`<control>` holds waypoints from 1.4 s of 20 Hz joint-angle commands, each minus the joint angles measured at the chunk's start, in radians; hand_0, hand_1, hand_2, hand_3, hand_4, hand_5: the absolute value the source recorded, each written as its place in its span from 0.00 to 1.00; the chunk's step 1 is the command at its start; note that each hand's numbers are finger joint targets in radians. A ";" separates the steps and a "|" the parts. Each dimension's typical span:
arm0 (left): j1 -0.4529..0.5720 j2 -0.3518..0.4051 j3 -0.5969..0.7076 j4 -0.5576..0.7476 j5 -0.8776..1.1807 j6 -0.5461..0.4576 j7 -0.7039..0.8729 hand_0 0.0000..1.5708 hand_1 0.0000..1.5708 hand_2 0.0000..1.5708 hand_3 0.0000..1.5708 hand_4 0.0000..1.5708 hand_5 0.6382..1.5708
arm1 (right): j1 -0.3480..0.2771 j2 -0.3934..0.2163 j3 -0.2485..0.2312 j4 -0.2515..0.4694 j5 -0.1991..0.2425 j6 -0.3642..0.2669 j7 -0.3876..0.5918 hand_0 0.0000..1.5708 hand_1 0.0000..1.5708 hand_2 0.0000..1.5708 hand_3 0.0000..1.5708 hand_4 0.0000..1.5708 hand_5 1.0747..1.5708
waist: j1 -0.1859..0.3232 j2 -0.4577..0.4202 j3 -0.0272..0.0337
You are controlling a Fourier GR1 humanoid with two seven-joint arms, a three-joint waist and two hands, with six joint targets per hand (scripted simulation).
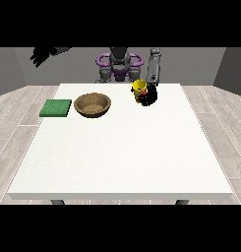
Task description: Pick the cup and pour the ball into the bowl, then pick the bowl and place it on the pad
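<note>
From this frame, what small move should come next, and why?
Probably lift the yellow cup slightly off the table. The robot hand at the view's right already sits against the cup's side, seemingly wrapped round it, while the cup stands upright, well apart from the wooden bowl that it must reach before pouring.

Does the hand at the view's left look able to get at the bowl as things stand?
Probably yes. That hand is raised off the table's left corner, touching nothing, and the bowl sits uncovered nearer that side. Only the pad lies beside it; the other hand is away at the cup.
</note>
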 commanded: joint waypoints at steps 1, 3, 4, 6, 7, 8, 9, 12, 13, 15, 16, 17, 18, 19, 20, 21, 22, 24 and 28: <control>-0.047 -0.002 -0.101 -0.039 -0.110 0.063 0.184 0.81 0.81 1.00 1.00 0.90 0.85 | -0.004 -0.049 -0.061 0.133 -0.037 0.029 0.014 0.00 0.00 0.00 0.20 0.41 0.99 | 0.054 -0.104 -0.0008; -0.067 -0.021 -0.174 -0.034 -0.215 0.154 0.243 0.82 0.82 1.00 1.00 0.90 0.89 | 0.016 -0.046 -0.031 0.131 -0.006 0.036 0.021 0.00 0.00 0.00 0.20 0.40 0.98 | 0.048 -0.153 0.0005; -0.083 -0.033 -0.209 -0.029 -0.267 0.199 0.264 0.83 0.83 1.00 1.00 0.89 0.91 | 0.006 -0.032 -0.032 0.141 0.005 0.002 0.024 0.00 0.00 0.00 0.18 0.41 0.99 | 0.055 -0.150 0.0003; -0.108 -0.005 -0.283 0.002 -0.393 0.264 0.346 0.85 0.85 1.00 1.00 0.90 0.95 | 0.014 -0.036 -0.022 0.158 0.021 0.010 0.023 0.00 0.00 0.00 0.16 0.40 0.98 | 0.067 -0.179 0.0032; -0.127 -0.007 -0.325 0.032 -0.465 0.314 0.381 0.86 0.86 1.00 1.00 0.90 0.97 | 0.020 -0.016 -0.013 0.162 0.011 0.024 0.010 0.00 0.00 0.00 0.15 0.41 0.99 | 0.037 -0.169 0.0054; -0.161 0.064 -0.333 0.054 -0.515 0.309 0.429 0.87 0.87 1.00 1.00 0.92 0.96 | 0.025 -0.019 -0.014 0.164 0.009 0.029 0.013 0.00 0.00 0.00 0.11 0.41 0.98 | 0.036 -0.180 0.0060; -0.164 0.028 -0.382 0.068 -0.572 0.328 0.478 0.87 0.87 1.00 1.00 0.93 0.96 | 0.014 -0.046 -0.054 0.203 -0.004 0.027 0.003 0.00 0.00 0.00 0.12 0.42 0.98 | 0.051 -0.187 0.0063; -0.261 0.000 -0.469 0.142 -0.724 0.323 0.672 0.87 0.87 1.00 1.00 0.92 0.97 | 0.014 -0.030 -0.016 0.215 0.016 0.043 0.004 0.00 0.00 0.00 0.05 0.43 0.98 | 0.049 -0.211 0.0037; -0.299 0.000 -0.474 0.148 -0.751 0.309 0.721 0.87 0.87 1.00 1.00 0.92 0.97 | 0.014 -0.038 -0.043 0.239 0.010 0.039 -0.019 0.00 0.00 0.00 0.06 0.43 0.98 | 0.053 -0.201 0.0017; -0.333 -0.050 -0.505 0.155 -0.801 0.268 0.820 0.87 0.87 1.00 1.00 0.92 0.97 | 0.026 -0.054 -0.063 0.290 -0.011 0.070 -0.021 0.00 0.00 0.00 0.05 0.44 0.98 | 0.069 -0.212 -0.0002; -0.395 -0.057 -0.517 0.142 -0.804 0.264 0.876 0.87 0.87 1.00 1.00 0.92 0.97 | -0.020 -0.059 -0.050 0.303 -0.004 0.083 -0.044 0.00 0.00 0.00 0.00 0.44 0.98 | 0.050 -0.151 -0.0006; -0.408 -0.049 -0.492 0.134 -0.810 0.213 0.868 0.87 0.87 1.00 1.00 0.92 0.97 | -0.009 -0.083 -0.078 0.314 -0.035 0.104 -0.028 0.00 0.00 0.00 0.00 0.44 0.98 | 0.064 -0.176 -0.0016; -0.464 -0.058 -0.512 0.168 -0.851 0.233 0.959 0.87 0.87 1.00 1.00 0.92 0.97 | -0.009 -0.045 -0.039 0.292 -0.011 0.105 -0.056 0.00 0.00 0.00 0.00 0.44 0.98 | 0.009 -0.152 -0.0011; -0.462 -0.059 -0.553 0.135 -0.867 0.200 0.963 0.87 0.87 1.00 1.00 0.93 0.96 | -0.030 -0.093 -0.077 0.361 -0.022 0.128 -0.070 0.00 0.00 0.00 0.00 0.43 0.97 | 0.055 -0.140 -0.0010; -0.478 -0.059 -0.565 0.159 -0.898 0.179 0.997 0.87 0.87 1.00 1.00 0.94 0.96 | -0.021 -0.097 -0.072 0.353 -0.035 0.158 -0.069 0.00 0.00 0.00 0.00 0.44 0.97 | 0.030 -0.150 -0.0010; -0.477 -0.059 -0.612 0.120 -0.896 0.136 1.037 0.85 0.85 1.00 1.00 0.94 0.96 | -0.055 -0.117 -0.079 0.392 -0.034 0.145 -0.045 0.00 0.00 0.00 0.08 0.45 0.98 | 0.043 -0.163 -0.0012; -0.529 -0.059 -0.620 0.139 -0.932 0.104 1.070 0.83 0.83 1.00 1.00 0.94 0.95 | -0.052 -0.080 -0.051 0.380 -0.016 0.130 -0.051 0.00 0.00 0.00 0.11 0.45 0.98 | 0.041 -0.170 -0.0010; -0.532 -0.060 -0.684 0.140 -0.986 0.083 1.156 0.86 0.86 1.00 1.00 0.87 0.99 | -0.096 -0.107 -0.055 0.385 -0.029 0.129 -0.015 0.00 0.00 0.00 0.08 0.44 0.97 | 0.017 -0.185 -0.0013; -0.623 -0.060 -0.759 0.195 -1.128 0.003 1.249 0.94 0.94 1.00 1.00 0.70 1.00 | -0.091 -0.041 -0.022 0.380 0.019 0.087 -0.078 0.00 0.00 0.00 0.16 0.44 0.97 | 0.010 -0.154 -0.0007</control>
